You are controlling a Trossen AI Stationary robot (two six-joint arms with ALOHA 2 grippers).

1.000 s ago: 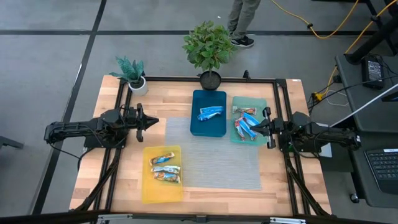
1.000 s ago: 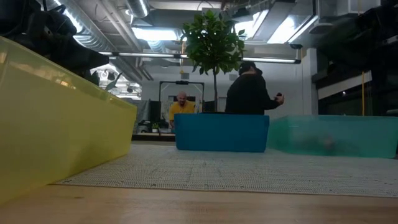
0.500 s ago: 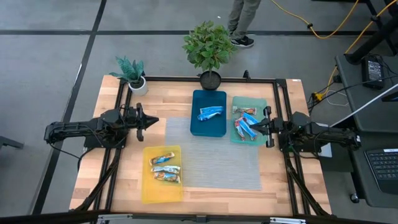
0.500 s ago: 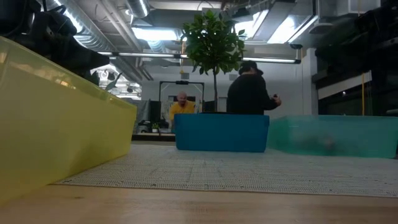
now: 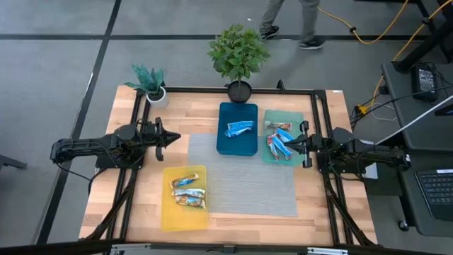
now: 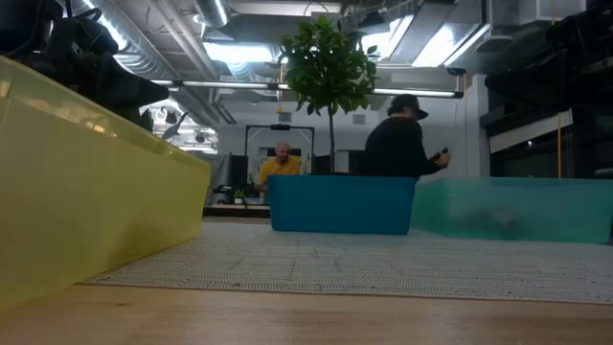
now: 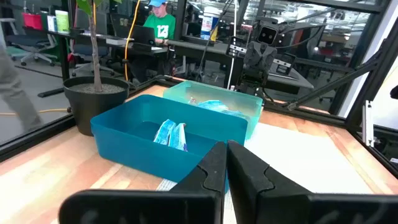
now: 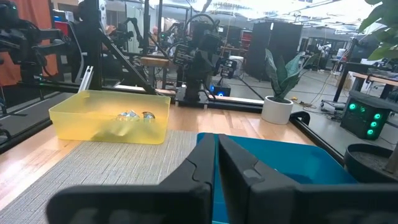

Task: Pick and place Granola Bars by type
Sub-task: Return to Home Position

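A grey woven mat (image 5: 244, 185) lies on the pale wooden counter (image 5: 191, 113), between the left end effector (image 5: 176, 137) and the right end effector (image 5: 288, 145). Behind the left one stands a small white-potted plant (image 5: 150, 83), and between the two, further back, a tall leafy black-potted plant (image 5: 238, 53).

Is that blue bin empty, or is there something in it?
Not empty: blue-wrapped bars lie in the blue bin, seen from above and from the left wrist.

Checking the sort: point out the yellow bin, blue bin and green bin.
yellow bin (image 5: 184, 220), high view, bare floor
blue bin (image 5: 237, 146), high view, bare floor
green bin (image 5: 294, 117), high view, bare corner
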